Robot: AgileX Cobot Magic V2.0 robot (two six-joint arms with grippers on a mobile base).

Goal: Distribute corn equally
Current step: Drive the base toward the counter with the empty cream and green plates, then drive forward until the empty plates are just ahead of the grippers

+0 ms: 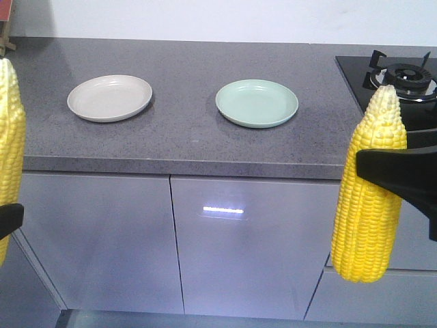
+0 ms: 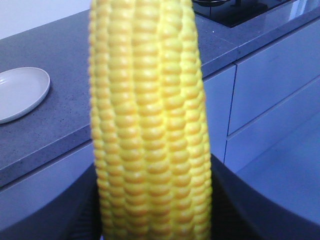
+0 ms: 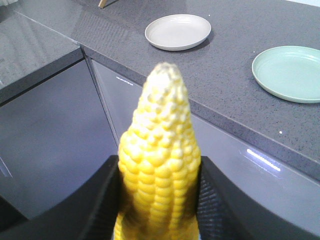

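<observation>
My left gripper point(image 2: 155, 215) and right gripper point(image 3: 160, 200) clamp upright corn point(image 1: 372, 205), seemingly off-centre; swinging to the twelve-o'clock plates point(image 1: 257, 102) could lever it loose.

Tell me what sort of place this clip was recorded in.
Most likely a kitchen: a grey speckled countertop with a gas hob set into it, glossy cabinet doors below, and a beige plate and a pale green plate on top.

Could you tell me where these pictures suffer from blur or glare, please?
Left wrist view: the left cob fills the frame, slightly soft. Right wrist view: the right cob is blurred, its tip washed out. Front view: sharp, with a bright glare streak on the cabinet door.
</observation>
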